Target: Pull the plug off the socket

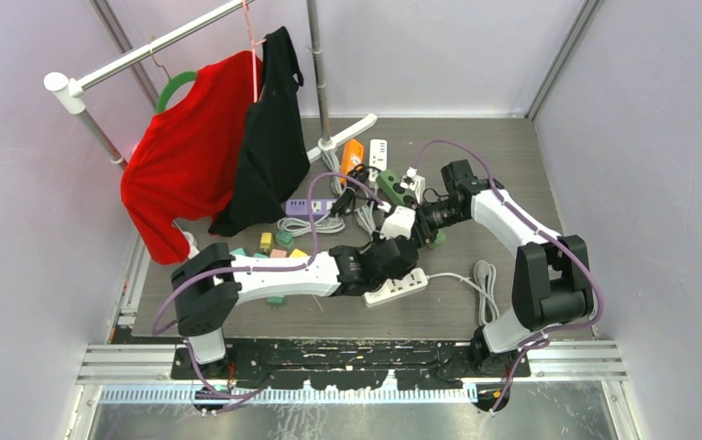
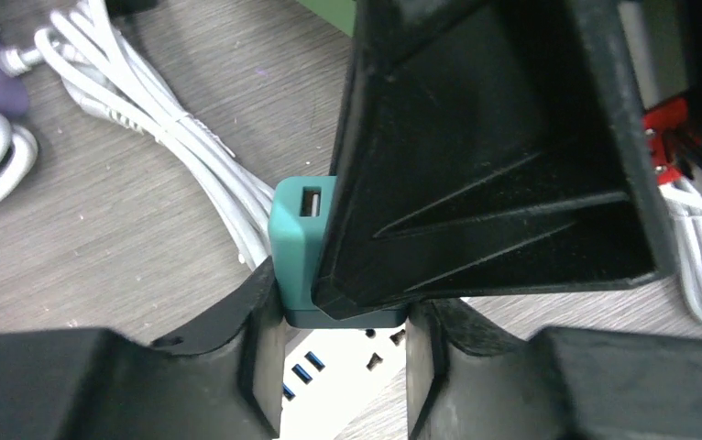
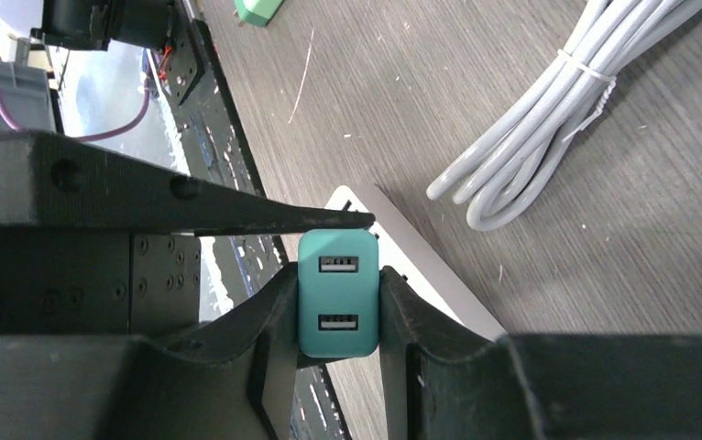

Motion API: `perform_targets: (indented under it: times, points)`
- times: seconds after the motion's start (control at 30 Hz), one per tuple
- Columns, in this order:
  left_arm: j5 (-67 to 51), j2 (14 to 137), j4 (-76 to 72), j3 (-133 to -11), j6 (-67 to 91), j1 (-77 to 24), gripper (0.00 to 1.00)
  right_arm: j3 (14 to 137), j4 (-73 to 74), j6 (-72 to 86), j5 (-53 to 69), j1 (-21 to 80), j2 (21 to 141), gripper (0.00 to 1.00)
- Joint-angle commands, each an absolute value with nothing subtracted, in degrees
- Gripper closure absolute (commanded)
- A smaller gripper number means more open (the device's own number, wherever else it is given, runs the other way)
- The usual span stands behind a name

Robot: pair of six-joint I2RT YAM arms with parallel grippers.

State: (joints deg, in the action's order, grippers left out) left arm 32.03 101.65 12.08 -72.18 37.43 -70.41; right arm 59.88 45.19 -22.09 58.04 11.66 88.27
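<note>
My right gripper point(image 3: 338, 286) is clenched on the teal rectangular plastic plug point(image 3: 338, 293), with 1 black finger pressed flat to each long side. The plug's 2 USB ports face the wrist camera. It is held in the air above the white plastic power strip point(image 3: 439, 275), which lies on the grey wood-grain table point(image 3: 476, 82). A tied bundle of grey cable point(image 3: 531, 137) lies at 1 o'clock from the plug, well apart. My left gripper point(image 2: 343, 312) holds the same plug above the strip, its fingers point(image 2: 246, 357) close on either side. They are pressing on it. In the top view the 2 grippers meet near the table's centre, with the strip at 6 o'clock from them.
</note>
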Motion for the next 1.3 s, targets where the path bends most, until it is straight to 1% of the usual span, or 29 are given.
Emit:
perform_targets:
  times: [0.0, 0.03, 0.1, 0.27, 0.3, 0.33, 0.37, 0.47, 0.63, 0.77, 1.0, 1.27]
  points:
    - [36.58, 101.45, 12.86, -73.97, 35.53, -70.41, 0.83, 61.31, 45.09, -21.1, 59.83, 12.12, 88.12, 0.83]
    - [36.58, 101.3, 12.96, -73.8, 35.33, -70.4, 0.87, 61.35, 45.13, -21.08, 59.81, 12.13, 88.14, 0.8]
    - [36.45, 100.84, 12.84, -73.04, 34.79, -70.42, 0.92, 61.41, 45.09, -21.37, 59.72, 12.14, 88.07, 0.73]
    - [35.77, 97.97, 12.56, -69.73, 33.48, -70.41, 0.96, 61.48, 47.62, -28.01, 59.92, 12.12, 86.67, 0.37]
    - [35.55, 97.12, 12.57, -68.78, 33.31, -70.4, 0.98, 61.55, 48.23, -29.63, 59.94, 12.12, 86.33, 0.24]
    - [35.3, 96.25, 12.69, -67.63, 33.28, -70.42, 0.98, 61.58, 48.77, -30.92, 59.99, 12.13, 86.05, 0.03]
    - [35.14, 94.87, 12.83, -66.48, 33.54, -70.43, 1.0, 61.55, 49.48, -32.23, 60.19, 12.08, 85.9, 0.0]
    - [35.35, 91.49, 14.54, -62.13, 36.15, -70.45, 1.0, 62.11, 52.19, -36.39, 60.8, 11.93, 85.72, 0.0]
    - [35.74, 85.29, 16.93, -54.87, 38.75, -70.43, 1.0, 61.99, 52.64, -37.69, 60.27, 11.53, 85.43, 0.0]
    - [38.59, 80.91, 21.05, -51.06, 41.66, -70.42, 1.0, 61.82, 52.65, -38.16, 59.94, 11.2, 85.52, 0.0]
    - [44.86, 76.28, 31.41, -49.09, 45.75, -70.43, 1.0, 61.63, 52.69, -38.68, 59.83, 10.81, 85.6, 0.0]
    - [52.77, 75.43, 43.47, -49.21, 55.38, -70.27, 1.0, 61.36, 52.67, -39.25, 59.93, 10.64, 85.65, 0.0]
